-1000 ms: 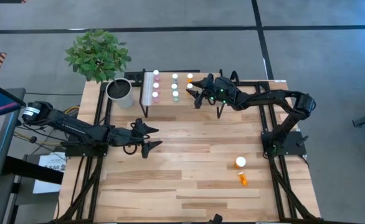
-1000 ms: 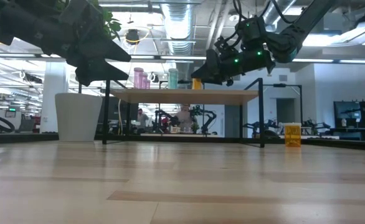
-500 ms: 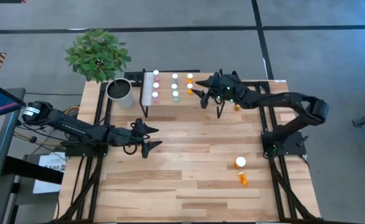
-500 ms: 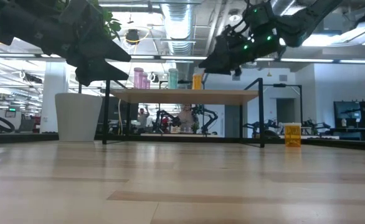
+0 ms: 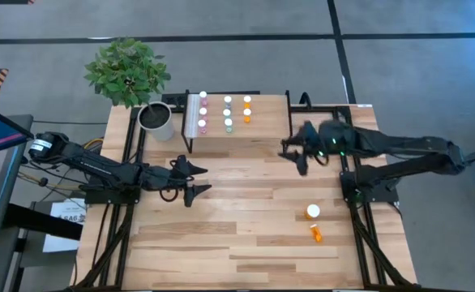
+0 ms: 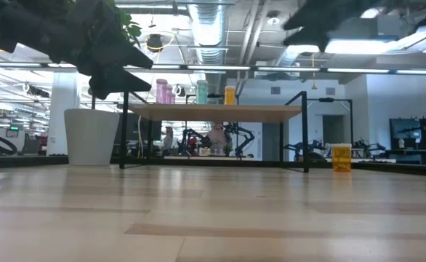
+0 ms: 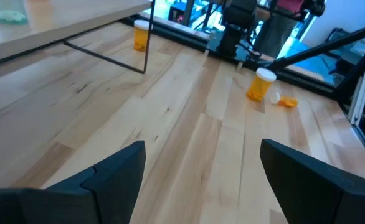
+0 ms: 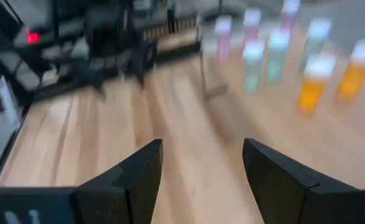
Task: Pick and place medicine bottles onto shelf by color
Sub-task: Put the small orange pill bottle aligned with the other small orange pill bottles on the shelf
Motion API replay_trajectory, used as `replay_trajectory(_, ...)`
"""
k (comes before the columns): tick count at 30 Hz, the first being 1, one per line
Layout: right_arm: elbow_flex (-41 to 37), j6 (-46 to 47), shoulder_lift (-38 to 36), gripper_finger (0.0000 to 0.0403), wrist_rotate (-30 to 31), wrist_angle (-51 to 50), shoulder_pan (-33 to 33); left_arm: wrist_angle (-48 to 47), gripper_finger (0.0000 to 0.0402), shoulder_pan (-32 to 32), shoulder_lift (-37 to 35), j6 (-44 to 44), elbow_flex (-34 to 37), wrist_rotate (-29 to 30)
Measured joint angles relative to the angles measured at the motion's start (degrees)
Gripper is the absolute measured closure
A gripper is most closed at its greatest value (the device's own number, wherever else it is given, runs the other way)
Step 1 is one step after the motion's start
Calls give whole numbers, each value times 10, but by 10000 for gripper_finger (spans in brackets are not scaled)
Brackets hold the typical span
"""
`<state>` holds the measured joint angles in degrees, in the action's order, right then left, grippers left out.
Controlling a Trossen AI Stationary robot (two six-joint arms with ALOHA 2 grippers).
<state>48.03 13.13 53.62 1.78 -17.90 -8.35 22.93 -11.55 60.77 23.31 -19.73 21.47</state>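
The shelf (image 5: pixel 237 134) stands at the table's far middle. On it stand three pink bottles (image 5: pixel 203 113), three teal bottles (image 5: pixel 228 113) and two orange bottles (image 5: pixel 247 107), all upright; they also show in the right wrist view (image 8: pixel 276 46). My right gripper (image 5: pixel 293 158) is open and empty, in the air just off the shelf's right near corner. Its open fingers show in its wrist view (image 8: pixel 201 149). My left gripper (image 5: pixel 193 178) waits open and empty at the table's left middle. A larger orange bottle (image 5: pixel 312 212) stands on the table at the near right, with a small orange one (image 5: pixel 315 234) lying beside it.
A grey-white plant pot (image 5: pixel 156 122) with a green plant (image 5: pixel 128 69) stands left of the shelf. Another orange bottle (image 7: pixel 141 34) stands on the table beyond the shelf's leg in the left wrist view. Bare wood lies between the two grippers.
My right gripper has drawn back from the orange bottles at the shelf's right end, rising and moving toward the table's right and near edges, clear of the shelf. The orange bottle it stood at stays upright on the shelf.
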Motion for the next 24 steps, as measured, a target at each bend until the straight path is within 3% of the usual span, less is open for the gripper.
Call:
replay_trajectory(5,0,118,-28,158,96,-141,132,19,97,0,0,4,0,-17)
replay_trajectory(12,0,327,-6,158,149,-245,306,21,97,-18,0,16,0,-16)
replay_trajectory(18,0,505,52,159,155,-288,436,23,97,-46,0,34,0,-8)
replay_trajectory(24,0,656,115,159,146,-297,539,28,97,-84,0,47,0,36)
